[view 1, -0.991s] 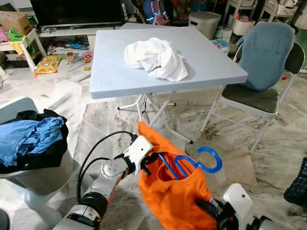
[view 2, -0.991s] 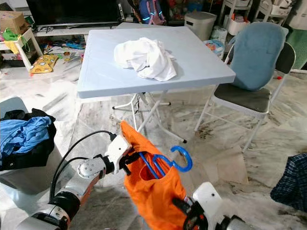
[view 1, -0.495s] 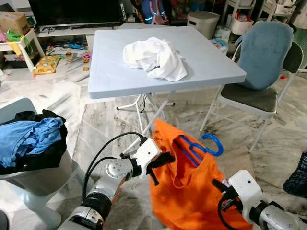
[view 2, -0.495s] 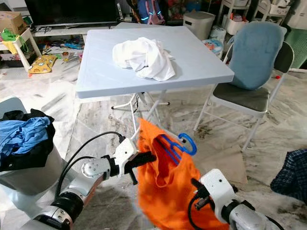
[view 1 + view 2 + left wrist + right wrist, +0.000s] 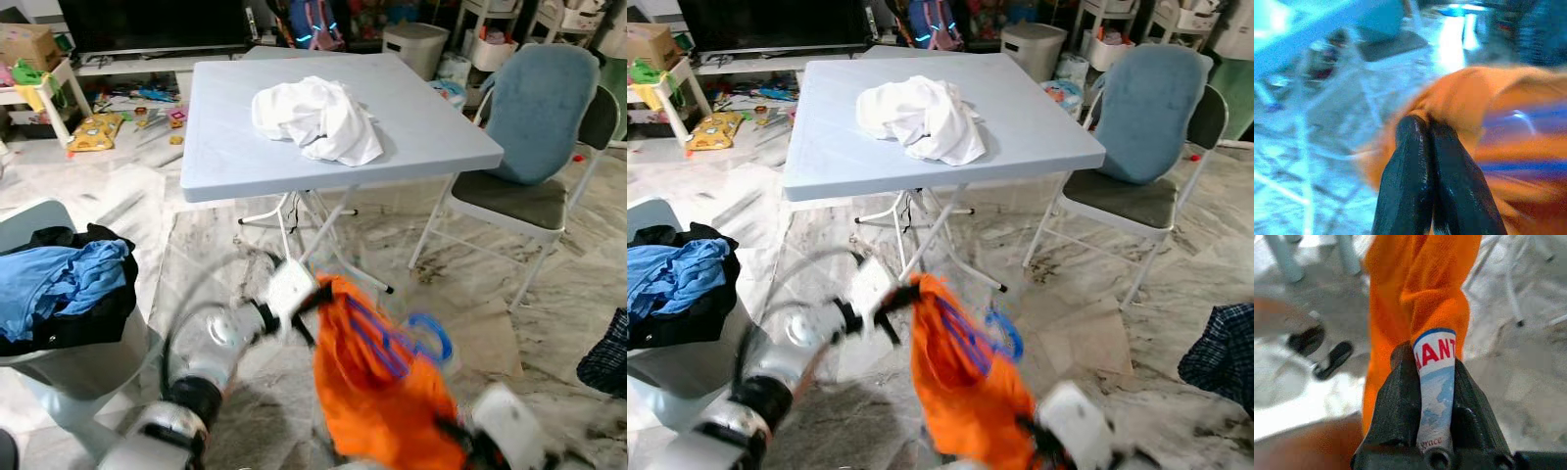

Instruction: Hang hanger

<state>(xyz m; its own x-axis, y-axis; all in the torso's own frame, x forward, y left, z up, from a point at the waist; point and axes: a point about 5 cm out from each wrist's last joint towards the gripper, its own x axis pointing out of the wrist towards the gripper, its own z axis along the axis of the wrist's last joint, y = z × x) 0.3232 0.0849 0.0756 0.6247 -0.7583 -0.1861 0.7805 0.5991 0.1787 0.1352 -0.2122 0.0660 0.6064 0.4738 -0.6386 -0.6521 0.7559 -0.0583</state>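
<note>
Now your left gripper (image 5: pixel 1422 128) pinches the top edge of the crumpled orange cloth garment (image 5: pixel 377 392). Your right gripper's fingers (image 5: pixel 1393 396) clench its printed label. Its blurred blue plastic hanger (image 5: pixel 407 338) sits inside, above the floor.

The blue plastic hanger (image 5: pixel 407 338) sits inside an orange shirt (image 5: pixel 377 392), hook poking out the open top. Both are blurry and hang in the air below the front edge of the light blue table (image 5: pixel 235 162). The shirt's printed label (image 5: pixel 1436 382) is pinched at its far end.
</note>
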